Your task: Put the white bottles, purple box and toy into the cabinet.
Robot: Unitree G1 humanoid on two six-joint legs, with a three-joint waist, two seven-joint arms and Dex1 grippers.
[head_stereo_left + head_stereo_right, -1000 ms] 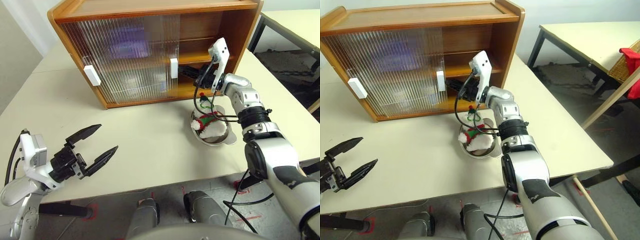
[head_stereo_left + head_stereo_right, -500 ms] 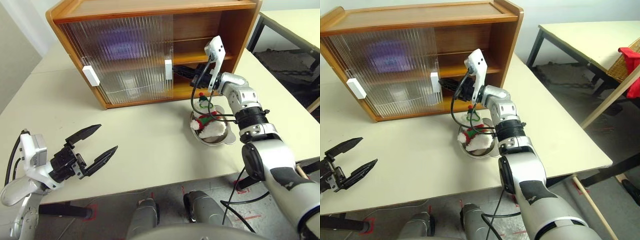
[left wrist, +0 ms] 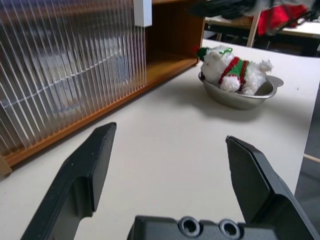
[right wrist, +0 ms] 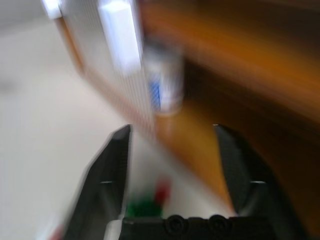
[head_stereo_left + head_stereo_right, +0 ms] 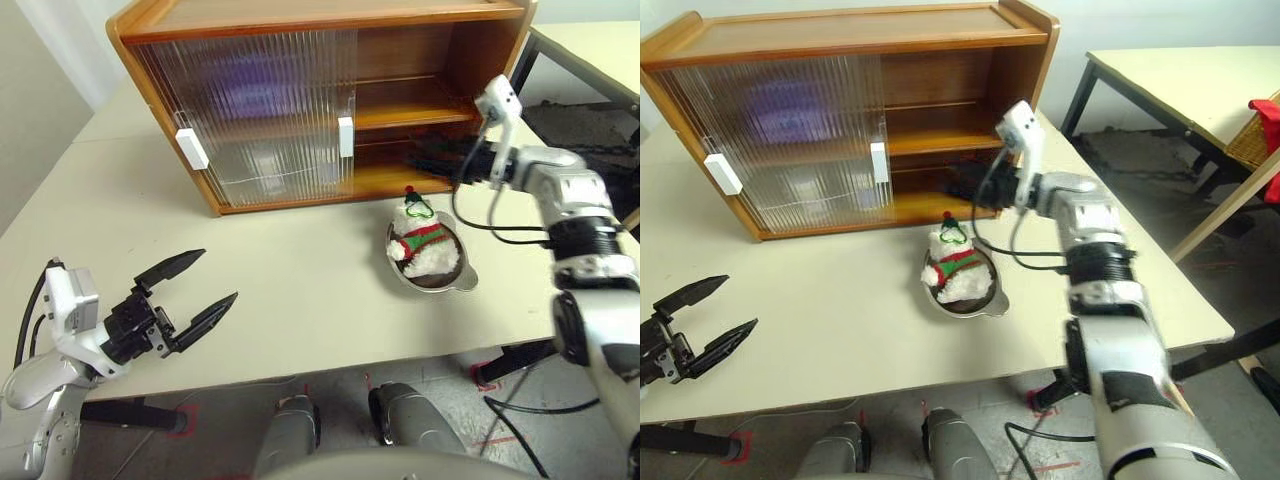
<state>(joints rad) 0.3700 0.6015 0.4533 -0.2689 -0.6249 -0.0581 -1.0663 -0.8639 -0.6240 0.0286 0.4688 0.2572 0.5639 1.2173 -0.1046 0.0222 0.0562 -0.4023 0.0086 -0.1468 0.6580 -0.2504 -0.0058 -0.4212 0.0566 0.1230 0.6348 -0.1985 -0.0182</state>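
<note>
beige table (image 5: 300, 260), toy (image 5: 420, 243) in metal bowl (image 5: 445, 277)

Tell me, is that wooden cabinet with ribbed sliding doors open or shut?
Partly open: the orange-brown wooden cabinet has its ribbed translucent doors covering the left, leaving the right bare.

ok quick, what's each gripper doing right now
Left gripper: jaws open, holding nothing, above the table.
Right gripper: jaws open, holding nothing, by the cabinet opening.
</note>
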